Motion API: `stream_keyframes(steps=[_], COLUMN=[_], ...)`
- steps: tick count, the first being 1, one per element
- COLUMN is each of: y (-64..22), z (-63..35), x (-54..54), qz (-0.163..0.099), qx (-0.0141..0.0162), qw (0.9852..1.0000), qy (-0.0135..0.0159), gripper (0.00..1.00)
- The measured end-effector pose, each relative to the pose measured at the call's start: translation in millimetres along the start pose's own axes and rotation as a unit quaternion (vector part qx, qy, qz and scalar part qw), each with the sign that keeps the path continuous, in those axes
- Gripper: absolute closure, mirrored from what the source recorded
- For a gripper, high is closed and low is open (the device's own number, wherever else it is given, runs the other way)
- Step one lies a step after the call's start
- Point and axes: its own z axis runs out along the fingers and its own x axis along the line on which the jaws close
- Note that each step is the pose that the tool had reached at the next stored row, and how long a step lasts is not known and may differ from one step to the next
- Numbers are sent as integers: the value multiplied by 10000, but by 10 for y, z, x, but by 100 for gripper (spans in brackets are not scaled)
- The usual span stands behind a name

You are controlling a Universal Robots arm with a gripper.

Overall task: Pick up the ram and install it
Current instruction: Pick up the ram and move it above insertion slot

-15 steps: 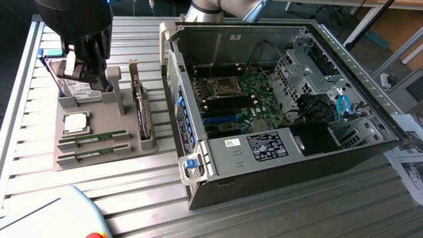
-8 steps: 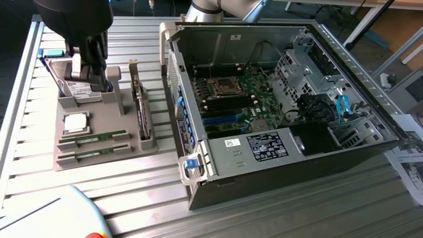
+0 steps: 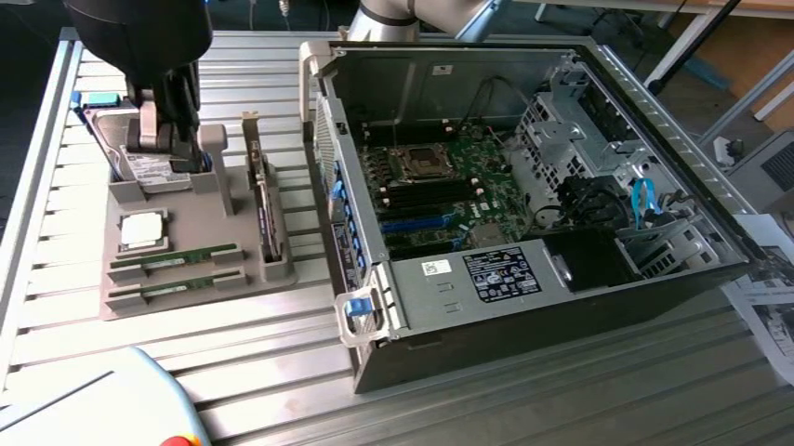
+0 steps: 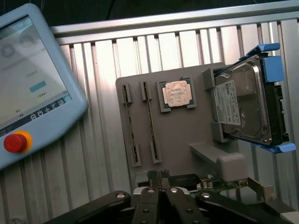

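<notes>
Two ram sticks (image 3: 174, 257) (image 3: 171, 286) stand on edge in the slots of a grey holder tray (image 3: 186, 302) at the exterior view's left. In the wrist view they are thin edge-on strips (image 4: 130, 125) (image 4: 150, 119). My gripper (image 3: 186, 153) (image 4: 159, 177) hangs over the far end of the tray, near the hard drive (image 3: 147, 169) and well apart from the ram. Its fingertips are pressed together, shut on nothing. The open computer case (image 3: 372, 74) lies to the exterior view's right with its motherboard (image 3: 453, 186) exposed.
On the tray also sit a processor chip (image 3: 140, 229) (image 4: 177, 93), the silver hard drive (image 4: 243, 102) in blue rails and an upright expansion card (image 3: 264, 214). A teach pendant (image 3: 112, 400) (image 4: 32, 93) lies on the slatted table (image 3: 248, 372) beside the tray.
</notes>
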Motion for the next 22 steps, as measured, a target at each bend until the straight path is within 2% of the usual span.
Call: stream_keyframes(steps=[1,2,3,4,5,13,15,17,22], y=[0,0,0,0,0,58,92,165,238], z=[0,0,0,0,0,161,200,273,368], x=[0,0,0,0,0,-12,-7,3,15], qz=[0,0,0,0,-1,-124,-164,-228,-304], qx=[0,0,0,0,0,-3,-4,-5,-7], qw=[10000,10000,10000,10000,10000,9999,9999,9997,9995], qy=[0,0,0,0,0,5,8,10,13], gripper=[84,84,77,77,70,70,70,70,70])
